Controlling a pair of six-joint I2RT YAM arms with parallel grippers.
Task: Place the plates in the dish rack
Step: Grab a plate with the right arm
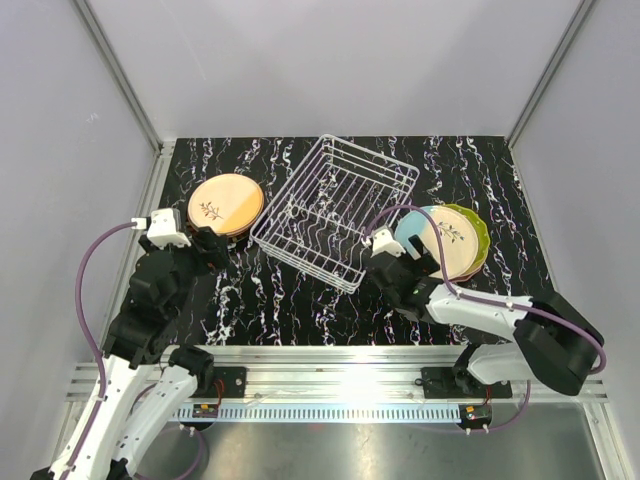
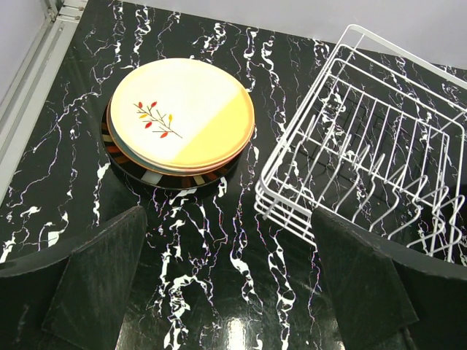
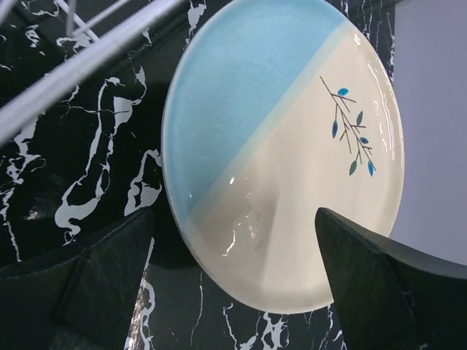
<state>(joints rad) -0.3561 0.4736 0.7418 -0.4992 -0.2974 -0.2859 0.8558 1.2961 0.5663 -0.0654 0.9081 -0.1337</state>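
Note:
The white wire dish rack (image 1: 332, 210) (image 2: 365, 164) stands empty at mid table. Left of it lies a stack of plates topped by a peach plate with a sprig motif (image 1: 226, 204) (image 2: 182, 113), with a dark plate (image 2: 171, 179) at the bottom. My left gripper (image 1: 212, 247) (image 2: 230, 292) hovers open just in front of that stack, over bare table. Right of the rack a cream-blue plate (image 1: 440, 236) (image 3: 284, 146) tops a second stack, with a yellow-green plate (image 1: 480, 232) under it. My right gripper (image 1: 416, 262) (image 3: 233, 292) is open, its fingers straddling the cream-blue plate's near rim.
The black marbled table (image 1: 300, 310) has a metal rail (image 1: 330, 365) along its near edge. Grey walls enclose the back and both sides. In the right wrist view, rack wires (image 3: 73, 62) cross the upper left, close to the cream-blue plate.

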